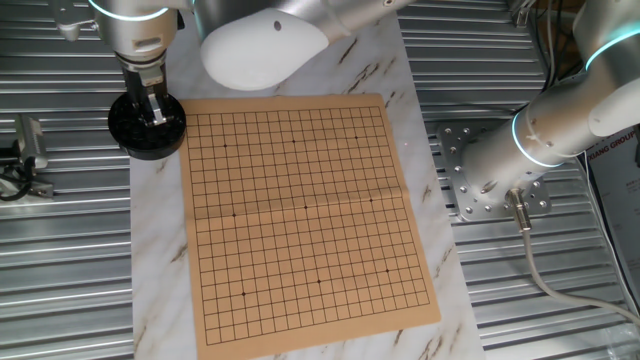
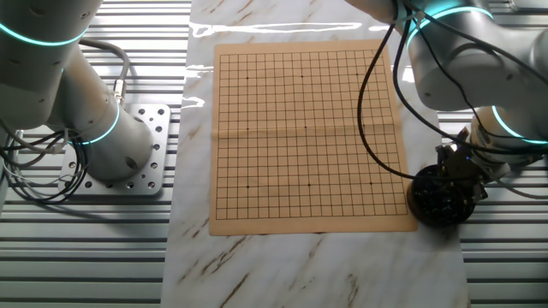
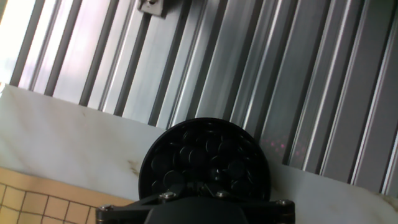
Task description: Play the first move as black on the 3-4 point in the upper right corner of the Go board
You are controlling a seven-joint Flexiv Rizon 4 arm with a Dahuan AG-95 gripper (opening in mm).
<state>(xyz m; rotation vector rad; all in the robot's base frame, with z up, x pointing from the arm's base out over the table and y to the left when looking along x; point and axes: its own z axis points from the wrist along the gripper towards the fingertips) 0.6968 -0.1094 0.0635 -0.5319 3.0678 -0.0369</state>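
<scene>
The tan Go board (image 1: 300, 210) (image 2: 308, 137) lies flat on a white marble slab (image 1: 158, 270), and no stones show on its grid. Only the board's corner (image 3: 25, 208) appears in the hand view. A round black bowl (image 1: 132, 135) (image 2: 441, 204) (image 3: 205, 155) holding several black stones stands just off the board's corner. My gripper (image 1: 155, 110) (image 2: 454, 175) (image 3: 199, 186) points straight down into the bowl, with its fingertips among the stones. The dark stones and the gripper body hide the tips, so the gap between the jaws cannot be read.
The slab sits on a ribbed metal table. The arm's base stands on a bolted mounting plate (image 1: 480, 185) (image 2: 137, 154) beside the slab. A white rounded arm cover (image 1: 262, 48) hangs over the board's far edge. A small metal clamp (image 1: 28, 140) and cables lie left of the bowl.
</scene>
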